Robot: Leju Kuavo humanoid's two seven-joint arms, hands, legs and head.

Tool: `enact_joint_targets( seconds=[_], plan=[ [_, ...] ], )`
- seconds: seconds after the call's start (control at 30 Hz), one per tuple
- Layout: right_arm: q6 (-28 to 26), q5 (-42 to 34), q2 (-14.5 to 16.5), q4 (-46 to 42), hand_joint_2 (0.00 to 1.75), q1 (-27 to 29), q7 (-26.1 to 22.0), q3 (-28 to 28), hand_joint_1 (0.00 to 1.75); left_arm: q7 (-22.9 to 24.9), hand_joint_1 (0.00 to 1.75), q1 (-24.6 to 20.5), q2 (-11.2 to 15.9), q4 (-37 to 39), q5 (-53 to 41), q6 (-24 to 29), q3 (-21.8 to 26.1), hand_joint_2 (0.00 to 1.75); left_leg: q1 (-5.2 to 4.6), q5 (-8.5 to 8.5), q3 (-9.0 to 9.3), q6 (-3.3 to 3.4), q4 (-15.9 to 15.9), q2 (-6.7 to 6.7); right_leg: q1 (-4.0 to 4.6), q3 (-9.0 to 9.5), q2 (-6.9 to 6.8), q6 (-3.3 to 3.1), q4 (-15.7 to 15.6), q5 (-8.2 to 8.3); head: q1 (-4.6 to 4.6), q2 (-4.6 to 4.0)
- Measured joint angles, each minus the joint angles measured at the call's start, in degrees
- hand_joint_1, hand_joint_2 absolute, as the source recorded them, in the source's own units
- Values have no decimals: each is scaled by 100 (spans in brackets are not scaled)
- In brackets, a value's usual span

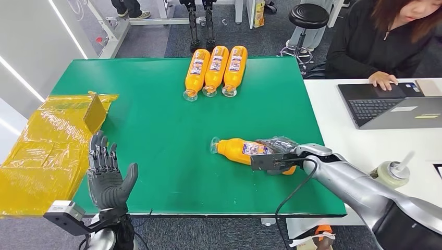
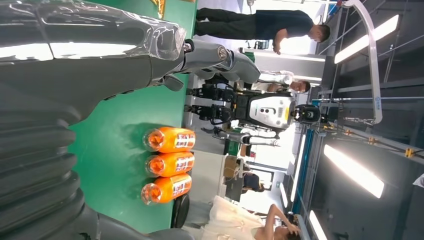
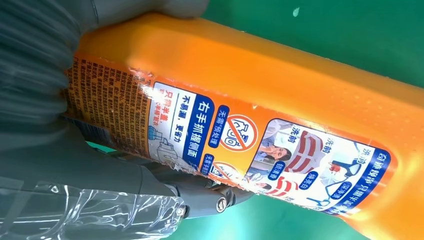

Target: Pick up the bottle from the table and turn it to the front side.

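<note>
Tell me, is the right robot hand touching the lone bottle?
Touching. In the right wrist view the right robot hand wraps the bottle, thumb and fingers pressed on its label end; the head view shows the same grip.

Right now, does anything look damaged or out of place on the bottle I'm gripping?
Yes. The label on the bottle held by the right hand is torn and peeling along one edge, seen in the right wrist view. No spill shows on the green table.
</note>
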Motion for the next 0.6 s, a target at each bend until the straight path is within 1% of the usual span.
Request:
enact_joint_targets(
  seconds=[0.07,0.17,0.3,0.43,0.6],
  plan=[
    [-133,38,-16,-36,175,47,-8,-84,175,3,0,3,-1,0,-9,0,0,175,0,0,0,1,0,0,0,0,0,1,0,0,0,0],
    [-509,151,-51,-131,175,173,-59,-277,175,5,0,32,-3,-8,-31,12,0,175,0,0,-2,2,0,0,0,0,0,2,0,1,-1,0],
    [-983,301,-156,-486,175,495,-140,-748,175,5,0,85,-6,-49,-96,81,3,175,0,1,-10,4,1,-2,0,-4,-4,3,0,2,1,0],
    [-1180,600,-346,-1351,175,948,-148,-1501,175,8,0,91,-7,-57,-125,159,15,175,0,0,-14,5,2,-3,0,-12,-4,4,0,2,-1,0],
    [-1243,865,-648,-2559,175,1604,-141,-2383,175,24,0,120,-9,-72,-147,212,50,175,0,-1,-24,6,-1,-22,1,-18,-17,9,0,-7,-1,0]
  ],
)
